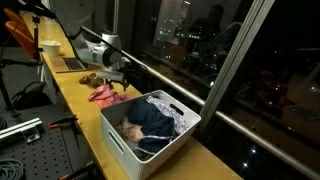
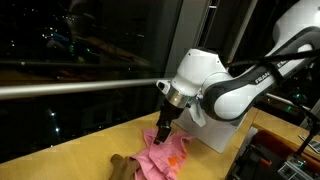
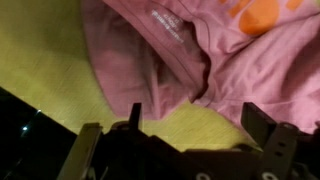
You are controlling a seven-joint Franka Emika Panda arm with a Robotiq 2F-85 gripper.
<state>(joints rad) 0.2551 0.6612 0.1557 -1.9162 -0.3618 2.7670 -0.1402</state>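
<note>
Along the wooden counter [image 1: 72, 102] by the window [image 1: 200, 40], we log one container: a white bin [image 1: 120, 140], at 5 o'clock of the gripper [image 1: 124, 74] in an exterior view. The bin holds a dark blue garment [image 1: 148, 120], bunched and covering most of the inside. A pale cloth [image 1: 180, 122] is pressed against the wall on the garment's 3 o'clock side. Both sit inside the rim.

The pink garment [image 1: 106, 95] lies outside the bin, on the counter near the bin's 10 o'clock corner and right under the gripper. A brown object [image 1: 90, 80] rests just beside the garment at its 10 o'clock; we cannot tell whether they touch.

Axis: in that exterior view the garment's long axis runs about 9 to 3 o'clock, along the counter. It is crumpled, so we cannot tell which end is the top. In the wrist view the cloth fills the frame from 11 through 3 o'clock. An orange print [image 3: 262, 14] sits at 1 o'clock, and a folded seam runs from 11 down toward 4.

Claw: the fingers [image 3: 134, 115] stand wide apart and grip nothing, with the garment's edge lying between them. We cannot tell whether the tips touch the cloth.
</note>
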